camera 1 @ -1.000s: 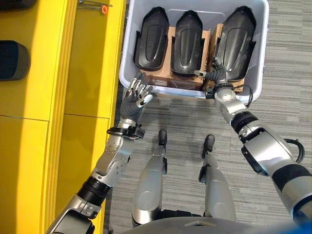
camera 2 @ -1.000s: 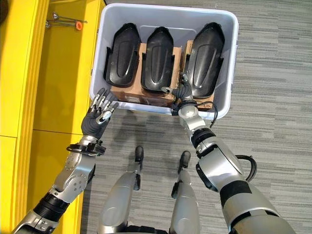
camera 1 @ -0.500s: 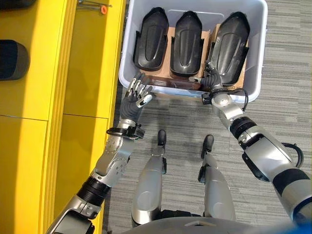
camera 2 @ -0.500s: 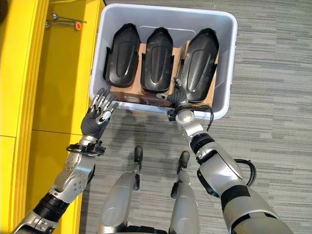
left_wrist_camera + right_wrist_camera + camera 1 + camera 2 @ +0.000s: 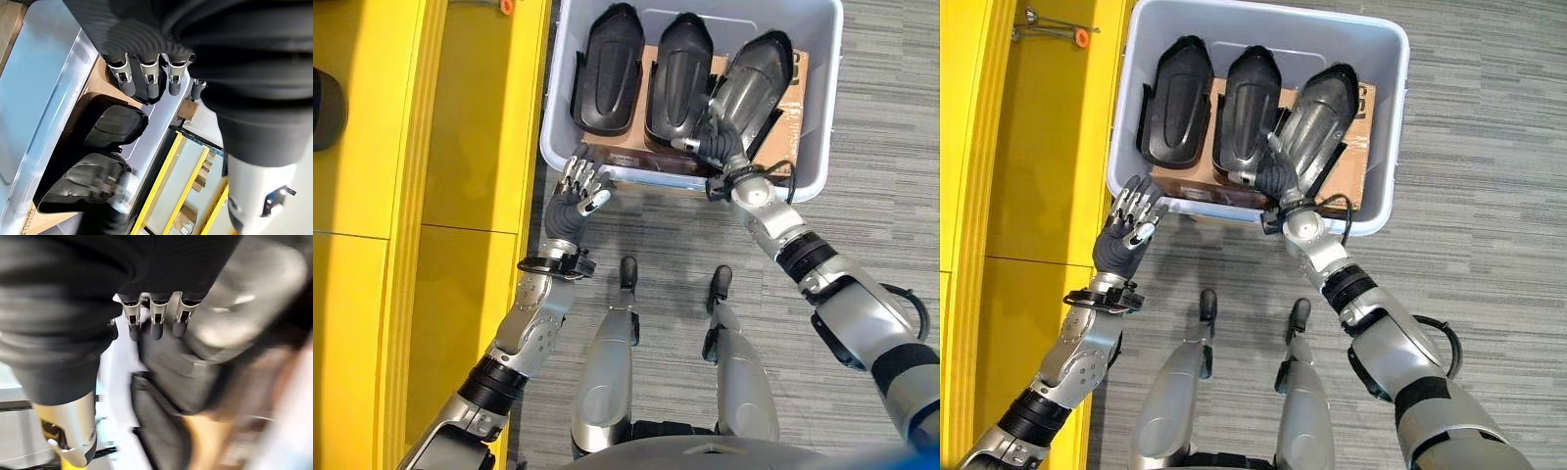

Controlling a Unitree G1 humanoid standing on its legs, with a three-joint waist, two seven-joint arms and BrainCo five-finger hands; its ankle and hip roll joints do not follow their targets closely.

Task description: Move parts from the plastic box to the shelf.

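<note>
step: you're lifting the first part out | right hand [image 5: 713, 137] open on the tilted part [image 5: 752, 83] at the plastic box [image 5: 818, 117] right end | left hand [image 5: 579, 191] relaxed open (outside the near-left corner) | two parts [image 5: 605, 69] left, shelf [image 5: 372, 196] awaits

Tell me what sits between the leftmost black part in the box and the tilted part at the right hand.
In the left eye view, one more black part stands between the leftmost part and the tilted part at the right robot hand.
</note>
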